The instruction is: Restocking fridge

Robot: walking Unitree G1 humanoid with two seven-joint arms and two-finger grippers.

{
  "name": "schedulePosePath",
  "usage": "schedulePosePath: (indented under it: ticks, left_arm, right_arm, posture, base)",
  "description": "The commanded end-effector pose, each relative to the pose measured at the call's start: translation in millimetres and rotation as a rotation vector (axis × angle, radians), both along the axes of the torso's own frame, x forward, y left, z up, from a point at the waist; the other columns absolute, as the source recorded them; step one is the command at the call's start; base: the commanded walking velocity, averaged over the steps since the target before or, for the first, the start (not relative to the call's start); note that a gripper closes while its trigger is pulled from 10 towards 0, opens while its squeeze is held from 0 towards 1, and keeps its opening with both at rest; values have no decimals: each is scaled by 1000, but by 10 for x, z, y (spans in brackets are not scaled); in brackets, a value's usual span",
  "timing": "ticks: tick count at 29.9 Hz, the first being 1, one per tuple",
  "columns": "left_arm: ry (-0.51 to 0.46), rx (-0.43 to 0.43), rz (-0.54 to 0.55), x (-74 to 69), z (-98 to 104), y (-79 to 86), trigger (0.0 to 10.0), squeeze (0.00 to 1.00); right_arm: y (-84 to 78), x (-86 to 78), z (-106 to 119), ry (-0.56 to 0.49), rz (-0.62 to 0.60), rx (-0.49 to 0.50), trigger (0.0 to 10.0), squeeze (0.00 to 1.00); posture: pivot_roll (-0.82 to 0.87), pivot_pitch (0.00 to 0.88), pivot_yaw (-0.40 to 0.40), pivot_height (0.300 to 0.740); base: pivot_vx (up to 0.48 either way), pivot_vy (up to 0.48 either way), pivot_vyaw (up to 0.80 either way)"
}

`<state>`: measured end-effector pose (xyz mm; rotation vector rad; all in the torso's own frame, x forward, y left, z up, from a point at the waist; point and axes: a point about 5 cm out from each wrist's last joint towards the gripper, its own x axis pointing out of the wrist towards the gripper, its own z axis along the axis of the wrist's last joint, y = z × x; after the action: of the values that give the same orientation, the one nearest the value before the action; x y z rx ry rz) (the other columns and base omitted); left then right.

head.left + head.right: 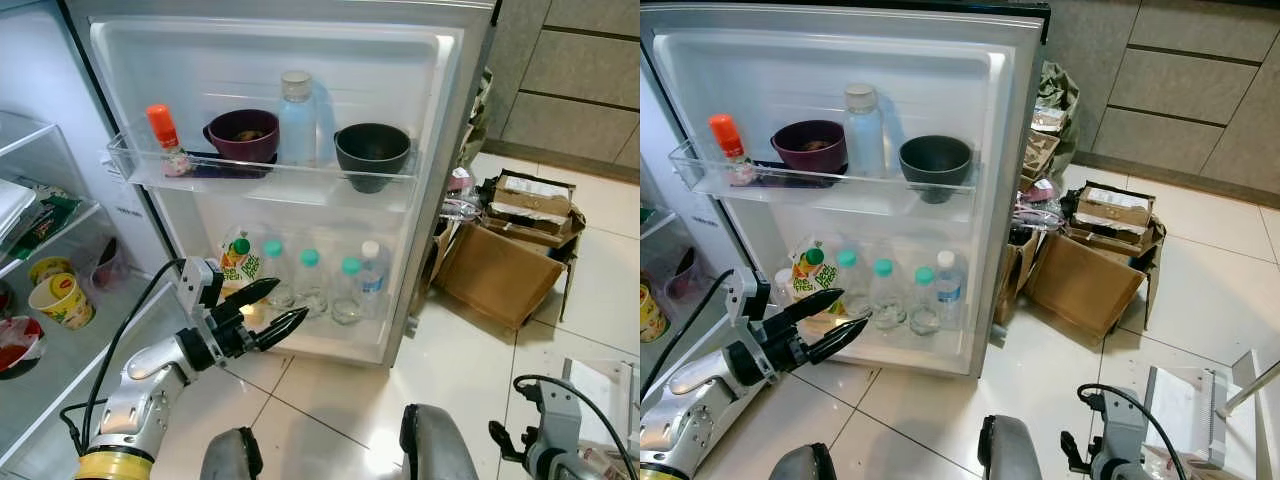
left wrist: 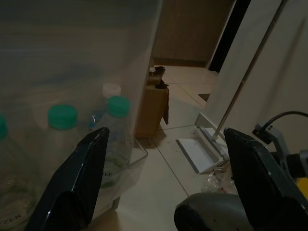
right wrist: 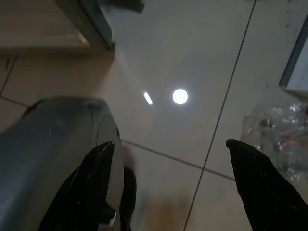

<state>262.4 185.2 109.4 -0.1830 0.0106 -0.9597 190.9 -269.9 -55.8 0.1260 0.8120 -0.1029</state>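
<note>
The left gripper [image 1: 280, 306] is hanging low with its fingers spread wide and holding nothing. It is pointing at the water bottles [image 1: 311, 283] at two o'clock, just beyond its tips. They are standing up in the fridge door's bottom shelf [image 1: 345, 342] so they cannot fall. The right gripper [image 3: 168, 187] is hanging spread over the floor.

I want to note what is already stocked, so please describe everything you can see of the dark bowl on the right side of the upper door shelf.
The dark bowl is round, deep and matte, nearly black, perhaps ceramic or plastic. It stands upright, mouth up, at the right end of the upper door shelf, behind the shelf's clear front rail. Its inside looks empty as far as can be seen. A clear bottle stands just to its left; whether they touch I cannot tell.
</note>
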Motion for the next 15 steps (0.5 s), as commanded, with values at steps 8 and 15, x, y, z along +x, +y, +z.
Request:
schedulePosePath:
  ticks: [8, 15]
  left_arm:
    - [247, 126, 94, -138, -662, 90, 10000, 0]
    - [416, 68, 323, -300, -1037, 310, 10000, 0]
  right_arm:
    - [65, -119, -93, 56, -14, 28, 10000, 0]
    - [90, -154, -119, 69, -18, 43, 10000, 0]
  posture:
    - [24, 0, -32, 451]
    - [24, 0, -40, 475]
  base:
    - [0, 0, 0]
    - [0, 0, 0]
